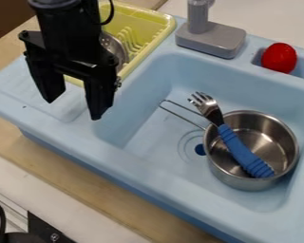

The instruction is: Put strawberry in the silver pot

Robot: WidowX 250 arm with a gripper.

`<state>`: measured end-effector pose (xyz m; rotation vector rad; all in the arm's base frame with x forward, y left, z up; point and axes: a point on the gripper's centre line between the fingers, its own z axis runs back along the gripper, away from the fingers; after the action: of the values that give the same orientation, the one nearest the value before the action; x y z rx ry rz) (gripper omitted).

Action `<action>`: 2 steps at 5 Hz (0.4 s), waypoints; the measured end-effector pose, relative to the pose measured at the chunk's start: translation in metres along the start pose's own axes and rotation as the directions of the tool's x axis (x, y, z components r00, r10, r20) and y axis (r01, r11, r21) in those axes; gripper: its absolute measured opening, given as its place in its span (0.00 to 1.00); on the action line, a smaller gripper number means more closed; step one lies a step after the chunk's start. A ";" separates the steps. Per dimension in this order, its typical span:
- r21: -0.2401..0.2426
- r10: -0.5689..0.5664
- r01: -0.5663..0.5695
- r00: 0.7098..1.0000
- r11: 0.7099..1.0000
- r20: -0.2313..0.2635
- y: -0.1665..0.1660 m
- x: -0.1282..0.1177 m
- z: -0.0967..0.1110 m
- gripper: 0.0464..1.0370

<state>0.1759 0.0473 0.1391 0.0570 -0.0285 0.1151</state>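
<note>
At left, the hand (73, 108) hangs above the blue sink's (69, 137) side ledge, wide open and holding nothing. The yellow dish rack (156, 20), with a metal bowl (114, 47) in it, sits close behind. Rightward, basin floor runs from the left wall to the silver pot (255, 185); the gray faucet (212, 40) rises from the back rim. A blue-handled fork (240, 149) slants across the pot's mouth, tines over its rim. The strawberry (280, 57) sits in a walled recess, far right.
</note>
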 end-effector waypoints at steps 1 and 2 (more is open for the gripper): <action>-0.006 0.008 -0.008 1.000 1.000 -0.012 -0.001 -0.002 -0.003 0.96; -0.013 -0.001 0.001 1.000 1.000 0.020 -0.011 0.010 0.004 0.96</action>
<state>0.1867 0.0376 0.1424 0.0454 -0.0493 0.1136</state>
